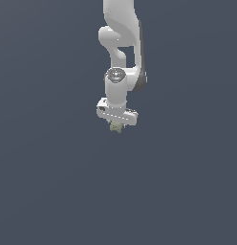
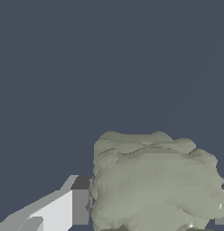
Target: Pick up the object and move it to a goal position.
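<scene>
The object (image 2: 154, 180) is a small olive-green lumpy item with stacked ridges. In the wrist view it fills the space between the two fingers. One finger (image 2: 75, 206) presses against one side of it, and the edge of the other finger (image 2: 223, 205) shows at the opposite side. The gripper (image 2: 152, 208) is shut on it. In the exterior view the white gripper (image 1: 116, 120) points down at the end of the arm. Only a small green bit of the object (image 1: 115, 127) peeks out below the hand.
A plain dark blue-grey surface (image 1: 53, 182) spreads all around. The white arm (image 1: 121, 43) comes down from the upper edge of the exterior view. No other objects or goal marker show.
</scene>
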Controlling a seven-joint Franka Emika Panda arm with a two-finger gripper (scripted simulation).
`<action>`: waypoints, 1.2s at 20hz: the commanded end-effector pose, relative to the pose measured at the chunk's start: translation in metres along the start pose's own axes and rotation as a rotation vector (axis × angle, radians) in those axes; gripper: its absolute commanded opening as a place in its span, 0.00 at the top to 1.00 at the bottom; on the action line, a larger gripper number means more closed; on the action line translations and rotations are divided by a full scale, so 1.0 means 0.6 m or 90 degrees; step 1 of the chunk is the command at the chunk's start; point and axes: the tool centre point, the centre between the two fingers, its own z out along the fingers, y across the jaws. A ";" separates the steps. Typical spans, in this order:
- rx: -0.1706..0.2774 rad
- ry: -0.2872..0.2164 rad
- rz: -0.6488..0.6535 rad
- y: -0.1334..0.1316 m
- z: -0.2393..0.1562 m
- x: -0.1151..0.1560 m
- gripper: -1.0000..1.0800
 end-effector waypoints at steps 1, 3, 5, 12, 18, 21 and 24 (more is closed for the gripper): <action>0.000 0.000 0.000 -0.006 -0.028 0.009 1.00; 0.000 0.000 0.000 -0.011 -0.055 0.017 1.00; -0.001 0.001 0.000 -0.017 -0.084 0.026 1.00; -0.001 0.001 0.001 -0.040 -0.192 0.059 1.00; -0.001 0.001 0.001 -0.061 -0.285 0.089 1.00; -0.001 0.001 0.001 -0.072 -0.332 0.105 1.00; -0.001 0.001 0.001 -0.082 -0.376 0.120 1.00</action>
